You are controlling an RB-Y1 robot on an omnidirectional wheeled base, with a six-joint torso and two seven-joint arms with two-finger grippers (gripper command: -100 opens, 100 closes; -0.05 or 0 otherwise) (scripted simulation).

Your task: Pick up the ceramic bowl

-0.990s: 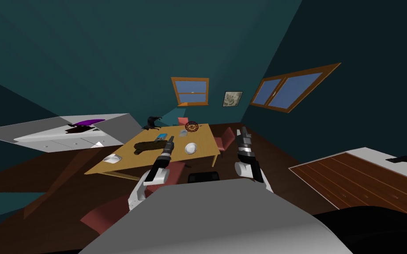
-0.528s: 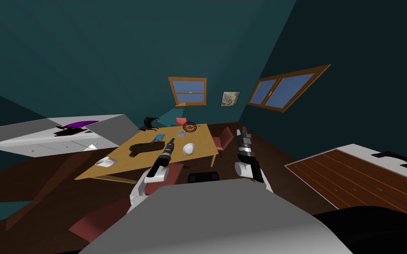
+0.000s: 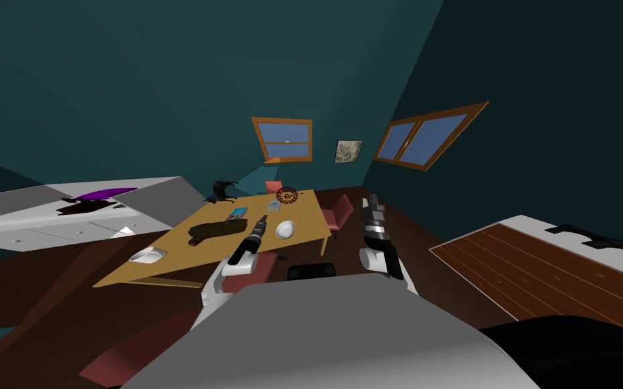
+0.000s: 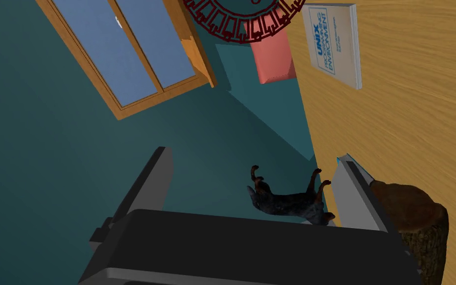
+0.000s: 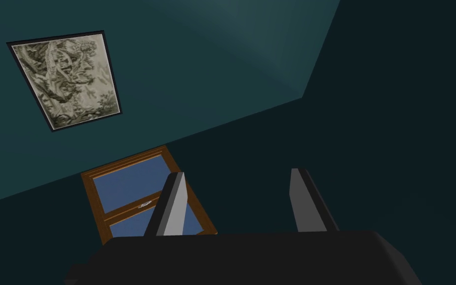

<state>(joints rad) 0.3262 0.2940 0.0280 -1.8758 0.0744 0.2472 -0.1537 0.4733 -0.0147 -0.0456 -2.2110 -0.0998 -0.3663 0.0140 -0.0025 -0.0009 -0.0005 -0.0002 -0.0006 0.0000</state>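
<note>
A round white bowl (image 3: pixel 285 229) sits on the wooden table (image 3: pixel 188 260), near its right edge. My left gripper (image 3: pixel 263 219) hovers over the table just left of the bowl. Its fingers stand wide open in the left wrist view (image 4: pixel 252 154), with nothing between them. There it points past the table's far edge, with a brown log (image 4: pixel 420 217) beside one finger. My right gripper (image 3: pixel 373 201) is raised to the right of the table, off its edge. It is open and holds nothing (image 5: pixel 236 173).
On the table lie a dark log (image 3: pixel 215 231), a book (image 3: pixel 238 213), a red openwork clock (image 3: pixel 288 196) and a white dish (image 3: pixel 146 255). Red chairs (image 3: pixel 340 211) stand around it. A white cabinet (image 3: pixel 67 216) is at left, a white-topped counter (image 3: pixel 540 270) at right.
The whole head view has shifted: the table and cabinet slid to the left, so I have turned or moved. My right arm keeps its pose and its gripper stays as it was; my left gripper is a little lower.
</note>
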